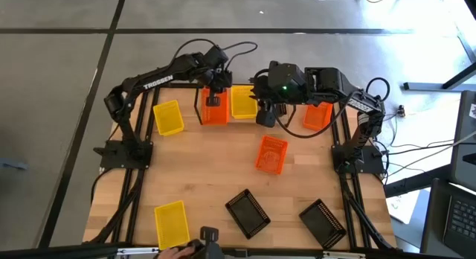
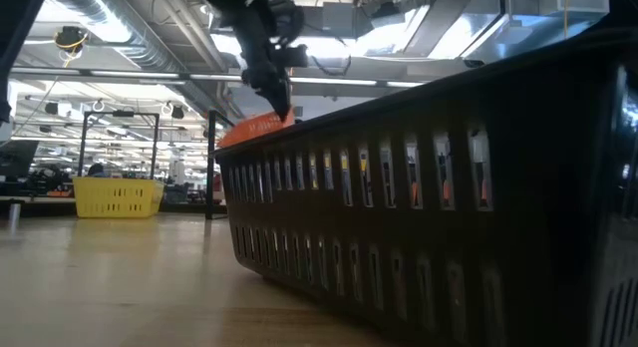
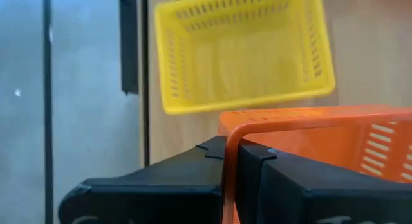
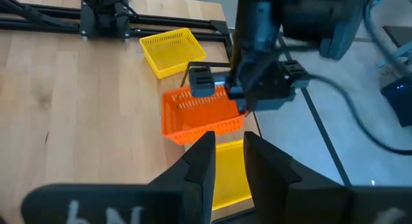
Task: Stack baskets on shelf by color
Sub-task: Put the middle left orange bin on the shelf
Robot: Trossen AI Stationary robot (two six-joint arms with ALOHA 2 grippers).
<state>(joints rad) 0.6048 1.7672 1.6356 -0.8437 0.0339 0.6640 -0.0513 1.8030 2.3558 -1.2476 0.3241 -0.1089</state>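
Observation:
My left gripper [image 1: 216,91] is shut on an orange basket [image 1: 216,110] at the left end of the shelf [image 1: 199,104], at the table's far edge. A yellow basket [image 1: 243,101] stands beside it on the shelf. Whether the orange basket's bottom rests on the shelf I cannot tell. My right gripper [image 4: 226,153] hovers open above the yellow basket [image 4: 230,176], nothing between its fingers. Another orange basket [image 1: 317,114] sits on the table to the right of the shelf. A third orange basket [image 1: 271,153] lies on the table. My left gripper pinches the orange basket's top rim [image 3: 229,161] near a corner. The wall passes between the two fingers, one inside the basket and one outside. The fingers slant down from above, coming from the table's left. The basket hangs below them, open side up.
A yellow basket [image 1: 169,117] lies at the far left and another yellow basket [image 1: 171,222] at the near left. Two black baskets [image 1: 247,212] [image 1: 323,220] lie near the front edge; one black basket [image 2: 449,187] fills most of the low view. Bare wood shows mid-table.

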